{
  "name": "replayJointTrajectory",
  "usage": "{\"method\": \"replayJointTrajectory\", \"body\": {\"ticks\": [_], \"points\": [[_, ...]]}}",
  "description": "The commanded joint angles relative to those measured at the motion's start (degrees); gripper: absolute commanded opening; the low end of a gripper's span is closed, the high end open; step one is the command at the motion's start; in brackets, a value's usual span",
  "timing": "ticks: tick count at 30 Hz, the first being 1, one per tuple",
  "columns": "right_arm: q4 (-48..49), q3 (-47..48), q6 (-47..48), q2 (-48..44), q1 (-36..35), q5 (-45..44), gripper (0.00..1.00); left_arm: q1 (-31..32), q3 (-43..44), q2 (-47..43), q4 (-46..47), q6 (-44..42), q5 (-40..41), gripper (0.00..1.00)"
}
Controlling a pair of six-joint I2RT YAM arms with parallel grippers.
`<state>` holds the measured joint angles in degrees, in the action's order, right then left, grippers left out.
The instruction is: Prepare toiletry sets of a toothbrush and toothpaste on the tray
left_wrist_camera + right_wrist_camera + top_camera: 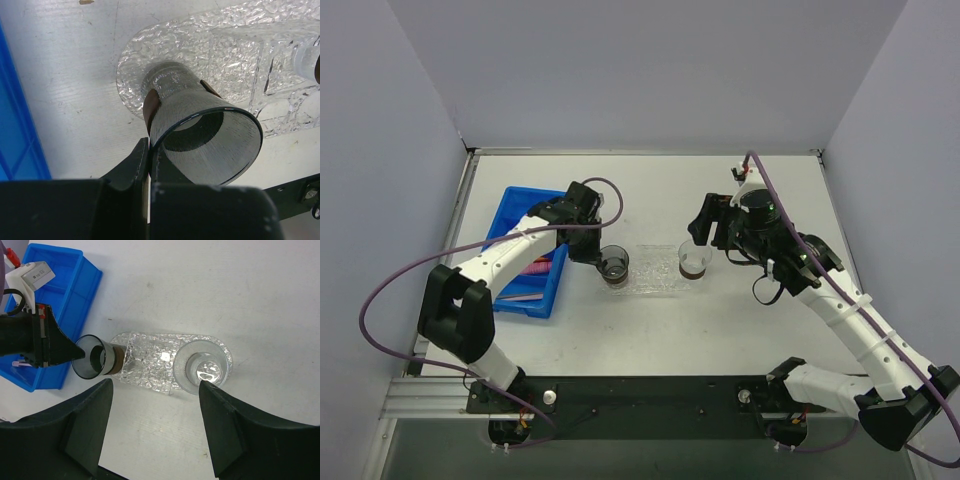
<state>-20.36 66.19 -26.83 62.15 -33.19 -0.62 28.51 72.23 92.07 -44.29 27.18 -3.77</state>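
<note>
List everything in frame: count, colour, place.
tray: 1, clear and bumpy, table centre
left-end cup: 1, smoky grey with dark bottom, on the tray's left end
right-end cup: 1, clear with dark bottom, on the tray's right end
bin: 1, blue, left of the tray
toothbrush: 1, pale pink, near end of the bin
toothpaste: at least 1, magenta, in the bin, partly hidden by the left arm
table: 1, white
left hand: shut on the left-end cup's rim
right hand: open, above the tray
</note>
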Motion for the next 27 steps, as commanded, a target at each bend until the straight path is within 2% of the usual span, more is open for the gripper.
{"method": "replayJointTrajectory", "body": {"ticks": [1,21,27], "points": [[1.8,0.1,0.2,0.3,0.5,0.2,0.64,0.2,1.7,0.6,4.3,-2.5,-3.2,0.00],[1.8,0.0,0.2,0.3,0.8,0.2,0.66,0.2,3.8,2.3,1.3,-3.4,-1.7,0.01],[1.8,-0.1,0.2,0.3,0.8,0.2,0.66,0.5,4.4,2.1,0.8,-3.2,-1.0,0.17]]}}
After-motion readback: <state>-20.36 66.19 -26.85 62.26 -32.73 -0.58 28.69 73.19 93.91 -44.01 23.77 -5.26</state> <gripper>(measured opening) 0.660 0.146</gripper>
